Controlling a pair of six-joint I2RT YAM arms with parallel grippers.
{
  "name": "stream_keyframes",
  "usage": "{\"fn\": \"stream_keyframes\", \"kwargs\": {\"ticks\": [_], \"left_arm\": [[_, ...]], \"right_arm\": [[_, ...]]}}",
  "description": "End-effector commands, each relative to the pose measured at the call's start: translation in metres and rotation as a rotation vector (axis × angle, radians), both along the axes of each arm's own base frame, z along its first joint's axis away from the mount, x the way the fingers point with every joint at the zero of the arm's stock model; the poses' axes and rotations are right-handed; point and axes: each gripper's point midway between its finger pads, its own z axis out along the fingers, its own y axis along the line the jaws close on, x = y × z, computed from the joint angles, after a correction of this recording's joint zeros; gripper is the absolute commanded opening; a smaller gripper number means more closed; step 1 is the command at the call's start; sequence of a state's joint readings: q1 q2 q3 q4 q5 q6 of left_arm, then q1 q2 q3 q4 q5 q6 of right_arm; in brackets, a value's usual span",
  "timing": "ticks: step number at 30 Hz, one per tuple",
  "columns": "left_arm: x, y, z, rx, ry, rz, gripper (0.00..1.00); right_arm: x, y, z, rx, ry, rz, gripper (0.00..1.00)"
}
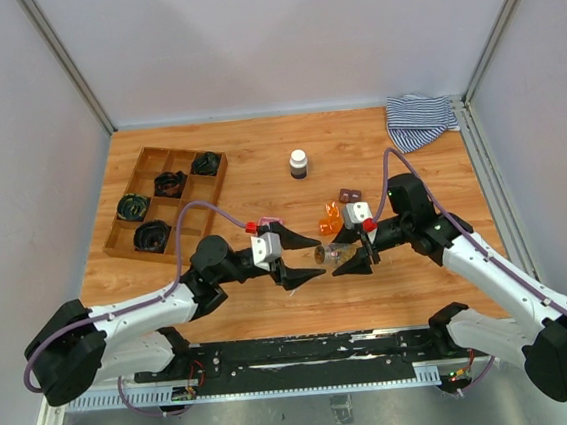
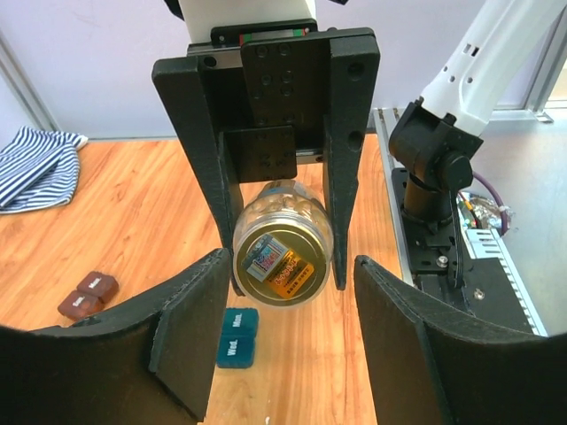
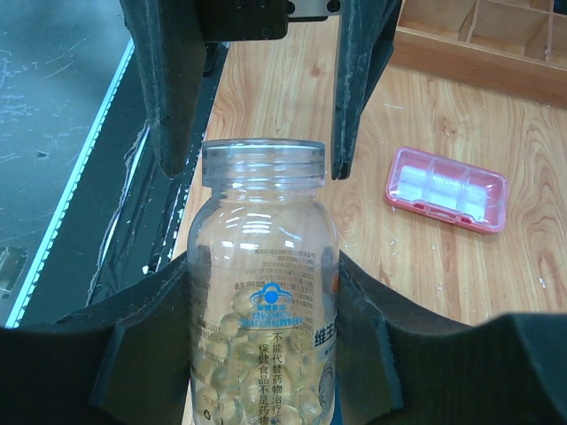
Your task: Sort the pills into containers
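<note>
Here the left gripper (image 2: pixel 288 266) is spread wide, its fingers flanking the neck of a clear pill bottle (image 3: pixel 264 354), with the pink case (image 3: pixel 446 189) on the table just beside. The right gripper (image 3: pixel 264 274) clamps the bottle's body, and an orange case (image 1: pixel 329 218), a teal case (image 2: pixel 237 336) and brown cases (image 2: pixel 89 295) lie near.

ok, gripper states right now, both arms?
Left gripper: open, holding nothing.
Right gripper: closed on the clear pill bottle.
</note>
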State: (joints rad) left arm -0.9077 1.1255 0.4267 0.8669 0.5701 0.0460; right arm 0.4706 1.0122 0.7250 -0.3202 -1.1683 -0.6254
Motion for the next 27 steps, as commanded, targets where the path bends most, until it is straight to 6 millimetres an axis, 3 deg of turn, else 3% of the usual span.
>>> {"fn": "stream_keyframes", "kwargs": {"ticks": [1,8,11,16,20,27], "left_arm": [[0.0,-0.006,0.019,-0.045,-0.039,-0.008,0.63],[-0.002,-0.007,0.019,-0.048,0.008,-0.02,0.52],[-0.003,-0.007,0.02,-0.056,0.055,-0.016,0.36],[0.001,-0.004,0.022,-0.086,0.201,0.024,0.01],[0.009,0.002,0.024,-0.156,0.453,0.093,0.0],[0.01,0.006,0.01,-0.247,0.908,0.139,0.0]], "right_arm": [[0.003,-0.001,0.014,0.03,-0.025,0.007,0.01],[0.003,-0.001,0.014,0.028,-0.024,0.005,0.01],[0.003,-0.001,0.014,0.026,-0.023,0.002,0.0],[0.004,-0.001,0.014,0.026,-0.027,0.001,0.01],[0.006,-0.001,0.013,0.02,-0.022,-0.008,0.01],[0.008,-0.001,0.011,0.011,-0.009,-0.016,0.01]]}}
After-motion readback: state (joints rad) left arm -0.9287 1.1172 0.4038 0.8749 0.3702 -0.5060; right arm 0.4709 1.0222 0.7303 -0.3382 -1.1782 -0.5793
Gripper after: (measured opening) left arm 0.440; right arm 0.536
